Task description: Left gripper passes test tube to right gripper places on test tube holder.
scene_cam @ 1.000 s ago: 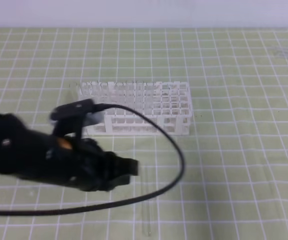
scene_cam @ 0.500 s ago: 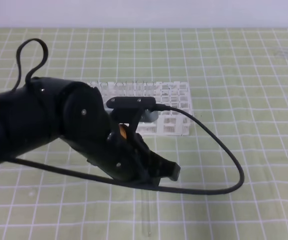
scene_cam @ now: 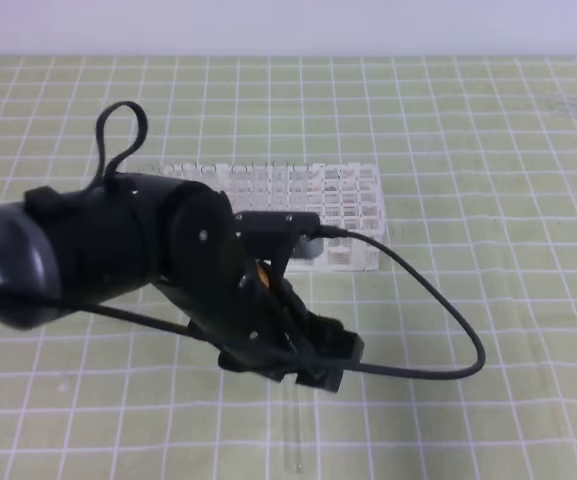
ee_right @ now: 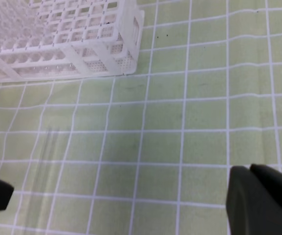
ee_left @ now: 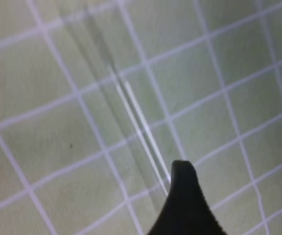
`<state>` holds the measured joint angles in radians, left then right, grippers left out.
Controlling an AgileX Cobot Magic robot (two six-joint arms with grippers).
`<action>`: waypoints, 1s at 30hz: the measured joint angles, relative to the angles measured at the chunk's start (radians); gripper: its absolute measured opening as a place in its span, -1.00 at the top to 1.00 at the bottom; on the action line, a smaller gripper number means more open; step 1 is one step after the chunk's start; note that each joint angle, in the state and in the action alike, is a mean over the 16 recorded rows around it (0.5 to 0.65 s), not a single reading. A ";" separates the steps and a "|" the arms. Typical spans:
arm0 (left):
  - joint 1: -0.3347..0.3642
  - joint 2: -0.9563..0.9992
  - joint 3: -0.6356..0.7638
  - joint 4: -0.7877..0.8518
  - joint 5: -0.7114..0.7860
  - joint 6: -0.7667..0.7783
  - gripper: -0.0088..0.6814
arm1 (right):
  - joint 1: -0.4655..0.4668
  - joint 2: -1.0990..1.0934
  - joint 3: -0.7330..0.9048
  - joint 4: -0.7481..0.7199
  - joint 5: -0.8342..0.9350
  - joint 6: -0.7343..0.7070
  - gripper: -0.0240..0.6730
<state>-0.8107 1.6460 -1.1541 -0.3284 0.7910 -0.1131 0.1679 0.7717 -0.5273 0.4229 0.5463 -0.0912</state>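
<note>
The left gripper hung low over the green, white-gridded desk, near the front middle of the exterior high view, its black arm reaching in from the left with a cable looping off to the right. Its jaws stood closed together and held nothing. The test tube lay flat on the desk just in front of that gripper, running toward the near edge, its far end hidden under the gripper. In the left wrist view the tube showed as a faint clear streak lying diagonally across the grid lines, with one black fingertip just beside its lower end; whether the finger touched the glass could not be told. The test tube holder stood behind the arm, well apart from the tube, its left part covered by the arm. The right wrist view showed the holder at upper left and the tube faintly at lower left. The right gripper showed at the lower right corner, its fingers pressed together and empty.
</note>
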 joint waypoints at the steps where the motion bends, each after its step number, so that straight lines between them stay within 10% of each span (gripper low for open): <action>1: -0.007 0.008 -0.010 0.013 0.010 -0.015 -0.26 | 0.000 0.000 0.000 0.000 0.000 0.000 0.98; 30: -0.110 0.274 -0.206 0.203 0.313 -0.281 -0.20 | 0.000 0.000 0.000 0.000 -0.005 0.000 0.98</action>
<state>-0.9211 1.9197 -1.3596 -0.1250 1.1041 -0.3936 0.1679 0.7717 -0.5273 0.4230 0.5414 -0.0912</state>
